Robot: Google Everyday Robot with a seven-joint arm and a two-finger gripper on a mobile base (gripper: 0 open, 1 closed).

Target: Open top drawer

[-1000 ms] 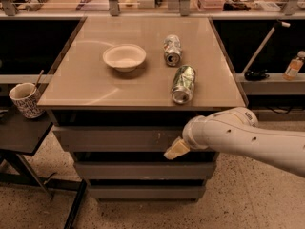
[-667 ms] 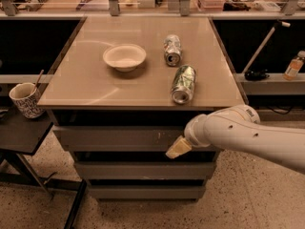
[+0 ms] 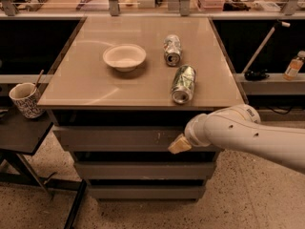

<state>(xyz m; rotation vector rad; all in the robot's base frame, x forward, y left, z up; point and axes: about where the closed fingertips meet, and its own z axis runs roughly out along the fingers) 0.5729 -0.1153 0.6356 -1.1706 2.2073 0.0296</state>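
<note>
The top drawer (image 3: 114, 138) is the widest grey face panel right under the tan tabletop, with small pale scratch marks near its middle. It sits about flush with the cabinet front. My gripper (image 3: 178, 144), tan-tipped on a white arm that comes in from the right, is at the right part of the drawer's face, at its lower edge. The arm hides the right end of the drawer's face.
Two narrower grey drawers (image 3: 143, 170) lie below. On the tabletop (image 3: 81, 85) are a white bowl (image 3: 124, 56) and two cans on their sides (image 3: 183, 83) (image 3: 172, 49). A patterned mug (image 3: 26, 99) stands on a low dark side table at the left. A bottle (image 3: 294, 66) is on the right shelf.
The gripper has shifted very slightly up and to the right along the drawer's face. The drawer face itself has not visibly moved.
</note>
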